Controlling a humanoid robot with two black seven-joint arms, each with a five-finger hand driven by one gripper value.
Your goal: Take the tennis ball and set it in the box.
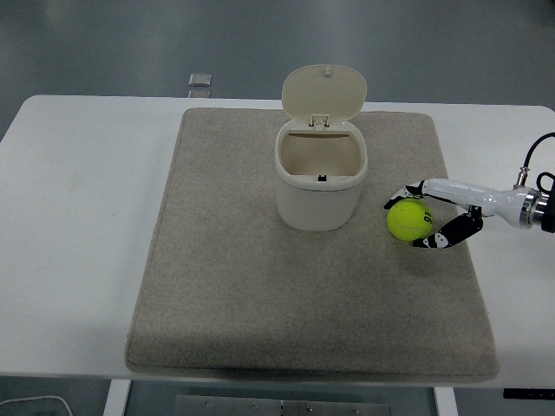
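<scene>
Ball (pixel 409 219) on mat (pixel 260 295), just right of open box (pixel 320 178). Your right hand (pixel 427 216) curls around ball, fingers at far and near sides, grip looks about closed. Lift and drop into box remain.

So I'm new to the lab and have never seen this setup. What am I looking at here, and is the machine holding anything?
This is one picture, taken from a camera high on the robot, looking down over a white table. On it lies a grey mat, and on the mat stands a cream box with its hinged lid flipped up. The thin white and black limb coming in from the right is the robot's right hand. Its fingers curl around a yellow tennis ball that sits on the mat beside the box; whether the grip is firm I cannot tell. The left arm is out of view. A small clear object rests at the table's far edge.
</scene>
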